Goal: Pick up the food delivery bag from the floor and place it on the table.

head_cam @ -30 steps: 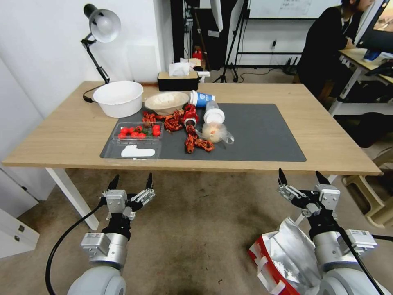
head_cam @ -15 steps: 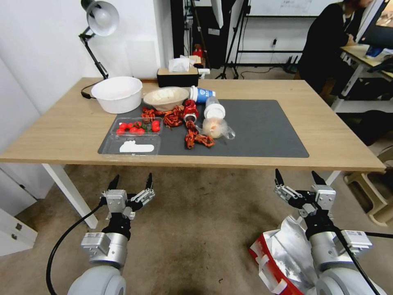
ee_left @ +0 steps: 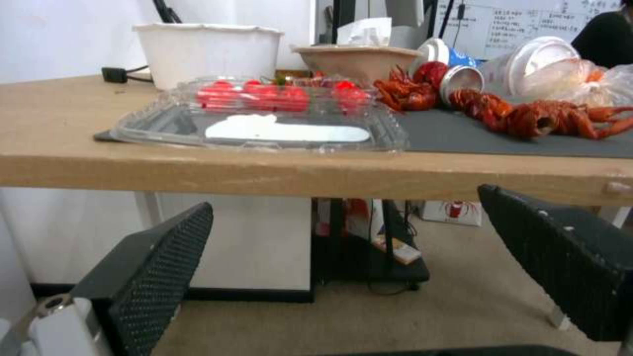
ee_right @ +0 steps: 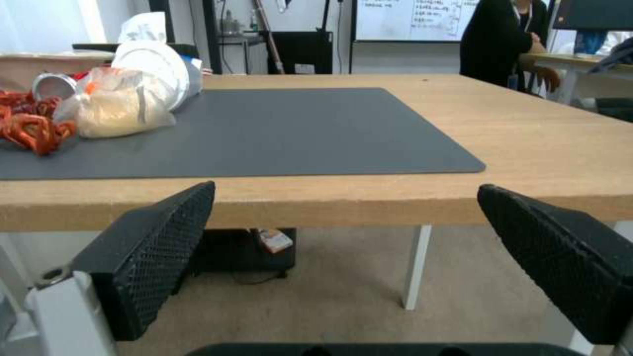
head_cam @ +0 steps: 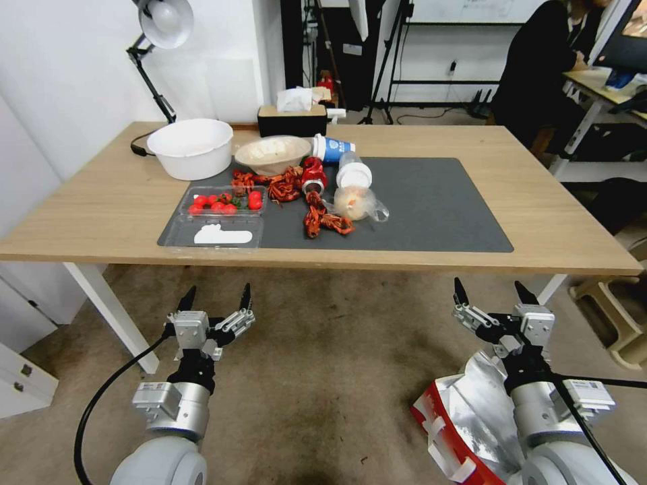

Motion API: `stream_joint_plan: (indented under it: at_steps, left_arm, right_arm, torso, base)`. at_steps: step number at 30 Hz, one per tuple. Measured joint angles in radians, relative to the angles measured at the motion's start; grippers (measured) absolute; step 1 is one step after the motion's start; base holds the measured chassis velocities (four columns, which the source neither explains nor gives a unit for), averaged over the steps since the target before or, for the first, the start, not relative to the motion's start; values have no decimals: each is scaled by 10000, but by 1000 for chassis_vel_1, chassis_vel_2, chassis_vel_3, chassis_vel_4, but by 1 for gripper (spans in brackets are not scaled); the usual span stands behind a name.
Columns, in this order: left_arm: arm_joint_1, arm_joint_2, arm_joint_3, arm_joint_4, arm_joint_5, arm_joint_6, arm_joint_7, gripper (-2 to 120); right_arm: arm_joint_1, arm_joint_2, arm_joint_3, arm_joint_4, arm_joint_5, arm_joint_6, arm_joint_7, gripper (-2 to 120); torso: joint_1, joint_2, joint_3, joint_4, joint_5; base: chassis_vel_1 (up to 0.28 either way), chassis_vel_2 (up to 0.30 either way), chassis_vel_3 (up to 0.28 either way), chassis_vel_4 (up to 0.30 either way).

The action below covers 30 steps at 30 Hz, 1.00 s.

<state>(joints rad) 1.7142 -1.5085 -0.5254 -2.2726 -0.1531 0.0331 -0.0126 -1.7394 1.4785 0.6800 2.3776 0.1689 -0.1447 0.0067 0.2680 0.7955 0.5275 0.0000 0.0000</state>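
Floor (head_cam: 323,377), brownish and stained, is seen stretching under the table (head_cam: 552,222), a wide light-wood top carrying a dark grey mat (head_cam: 431,209) whose right half lies bare while its left half is crowded with a white bowl (head_cam: 190,147), a clear box of tomatoes (head_cam: 222,205), scattered crayfish (head_cam: 317,219) and a small clear bag of food (head_cam: 356,202). Down at the near right, the food delivery bag (head_cam: 465,424) is shown on the floor with its foil lining gaping and a red side panel turned outward, partly hidden by the right arm. The right gripper (head_cam: 497,300) is held just above and beyond the bag, its black fingers spread wide and nothing between them; the left gripper (head_cam: 216,300) is parked at the near left, likewise spread and empty. The bag has not yet been grasped. For a clean pickup, the right gripper would probably be best lowered toward a white strap handle or the bag's upper rim, since the crinkled foil looks likely to slip or tear, and the mat's bare right side appears the obvious spot for setting it down.
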Motion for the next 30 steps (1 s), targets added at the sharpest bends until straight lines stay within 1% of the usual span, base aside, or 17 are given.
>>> stream_joint_plan:
  at_steps: [5, 7, 14, 30]
  left_arm:
    - [12, -6, -1, -1, 0, -33, 0, 100]
    - [16, -12, 2, -4, 0, -63, 0, 100]
    - [21, -17, 2, -11, 0, -81, 2, 100]
    - [44, -24, -1, -27, 4, -93, 9, 100]
  right_arm:
    - [-4, 2, 1, 11, 0, 2, 0, 100]
    - [-11, -8, 11, 21, 0, 8, -1, 100]
    - [-14, -15, 32, 31, 12, 15, -2, 100]
    - [-11, -12, 50, 19, 28, 67, -7, 100]
  torso:
    - [-58, -151, -91, 0, 0]
    - [-117, -295, -173, 0, 0]
    - [-195, -479, -282, 0, 0]
    - [-508, -1243, -732, 0, 0]
  base:
    - [0, 0, 0, 0]
    - [0, 0, 0, 0]
    - [0, 0, 0, 0]
    - [0, 0, 0, 0]
